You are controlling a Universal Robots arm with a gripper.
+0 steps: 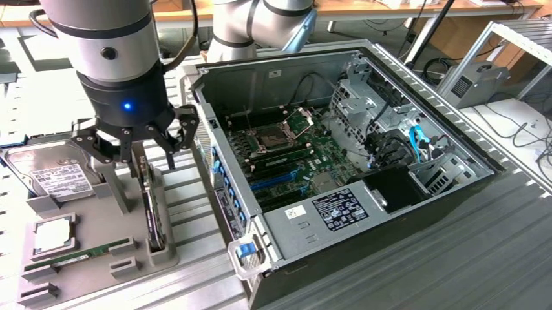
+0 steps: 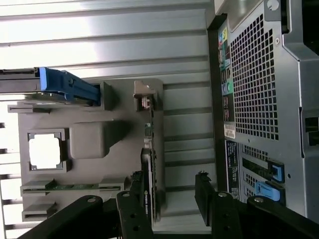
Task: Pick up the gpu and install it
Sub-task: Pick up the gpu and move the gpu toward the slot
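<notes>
The gpu (image 1: 155, 216) stands on its edge in a slot of the grey holder tray (image 1: 86, 274), beside the open computer case (image 1: 345, 161). It is a thin green board with a black cooler. My gripper (image 1: 147, 158) hangs open above the card. In the wrist view the gpu (image 2: 151, 164) runs between the two black fingers (image 2: 135, 196), closer to one of them, and my gripper (image 2: 169, 196) holds nothing. The card's silver bracket (image 2: 144, 97) is at the end away from the fingers.
The tray also holds a silver hard drive (image 1: 50, 171), a processor (image 1: 53, 234) and a RAM stick (image 1: 77, 256). The case lies on its side with the motherboard (image 1: 285, 155) exposed. Its side wall (image 1: 216, 187) rises close to the tray. Cables and equipment sit at the exterior view's right.
</notes>
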